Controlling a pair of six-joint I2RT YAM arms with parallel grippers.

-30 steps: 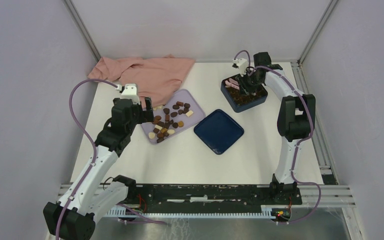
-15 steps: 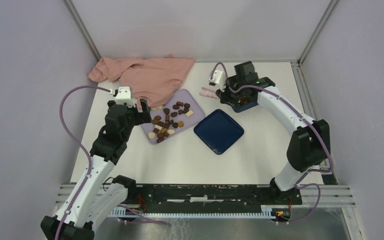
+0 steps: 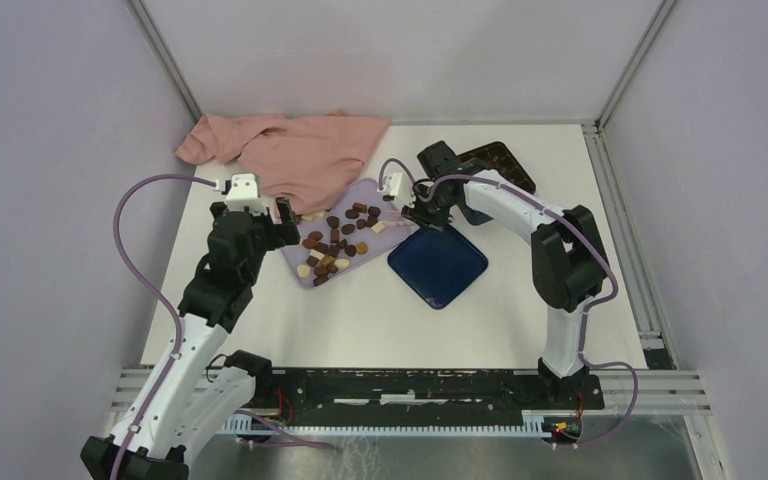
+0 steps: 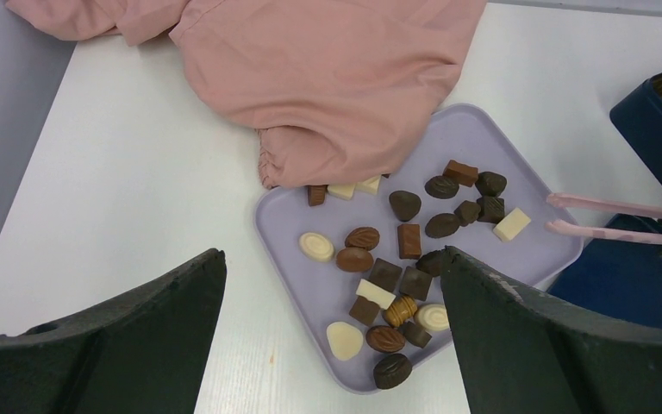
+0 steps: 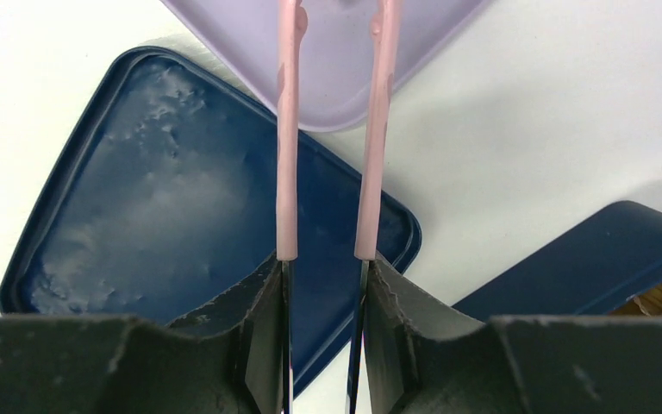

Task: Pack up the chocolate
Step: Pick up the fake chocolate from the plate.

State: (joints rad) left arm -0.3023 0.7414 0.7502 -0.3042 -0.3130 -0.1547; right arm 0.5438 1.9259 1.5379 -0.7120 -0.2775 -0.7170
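The right gripper [image 5: 323,266], part-closed on the handle end of pink tweezers [image 4: 608,207], reaches left from the box [image 3: 495,160] side. The tweezer arms stand apart with nothing between them. Their long axis runs right to left, with the tips just over the right rim of the lilac tray [image 4: 461,134]. The chocolate [image 4: 401,259] lies scattered on that tray, left of the tips. A cream block [image 4: 511,224] at the right edge is closest, so the right arm looks better placed for it.

The left gripper [image 4: 329,276] hangs wide open and empty above the tray's far left corner.

The tray is flat and low-rimmed on the white table [image 3: 360,310]. A pink cloth [image 3: 300,150] overlaps the tray's far left corner. The blue lid [image 5: 155,207] lies just beside the tray on the near right, under the tweezers.
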